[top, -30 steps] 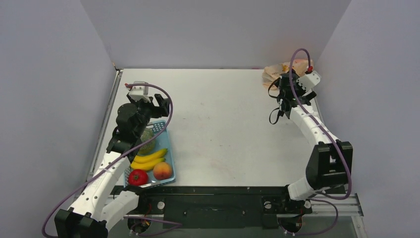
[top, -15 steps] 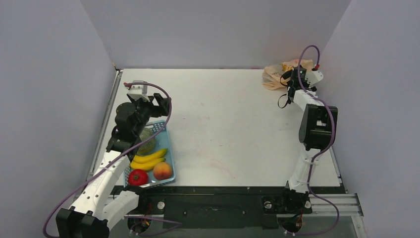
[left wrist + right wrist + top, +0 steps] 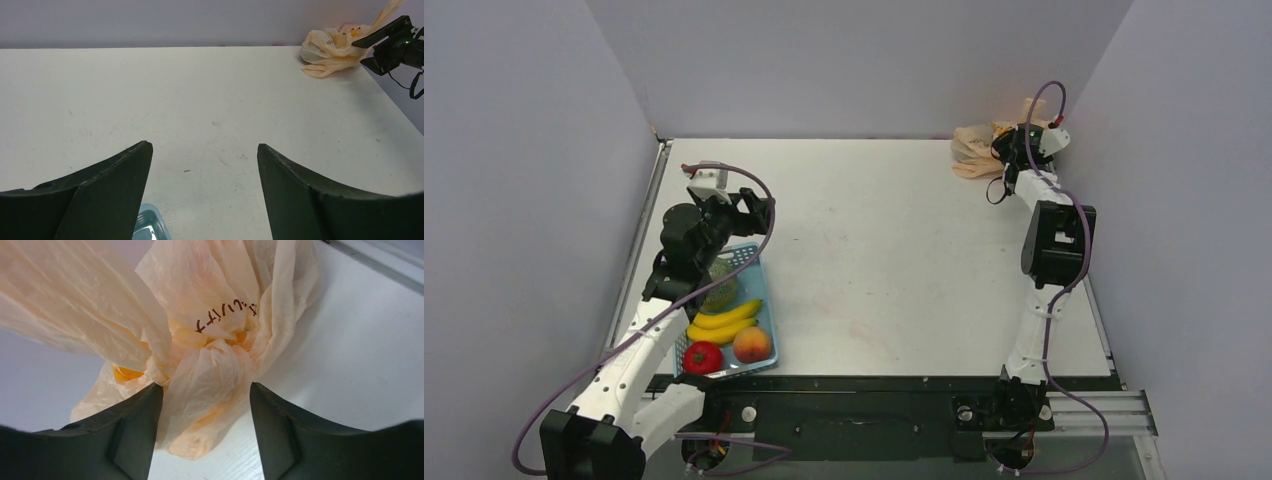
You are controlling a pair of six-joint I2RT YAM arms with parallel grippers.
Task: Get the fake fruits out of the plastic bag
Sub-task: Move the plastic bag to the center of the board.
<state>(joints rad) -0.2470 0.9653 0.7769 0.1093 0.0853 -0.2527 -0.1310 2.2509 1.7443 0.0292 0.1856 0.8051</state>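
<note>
White table (image 3: 874,250); plastic bag (image 3: 215,340) has orange print; right pincer (image 3: 206,386) straddles bag, grip unclear; left pincer (image 3: 205,146) released.

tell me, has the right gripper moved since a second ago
Yes. The right gripper has moved away from the near edge, toward the far right corner of the table, and is now at the plastic bag there.

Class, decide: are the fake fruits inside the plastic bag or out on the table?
Out: the fake fruits lie in the blue basket on the table, not in the plastic bag; none lies loose beside it.
</note>
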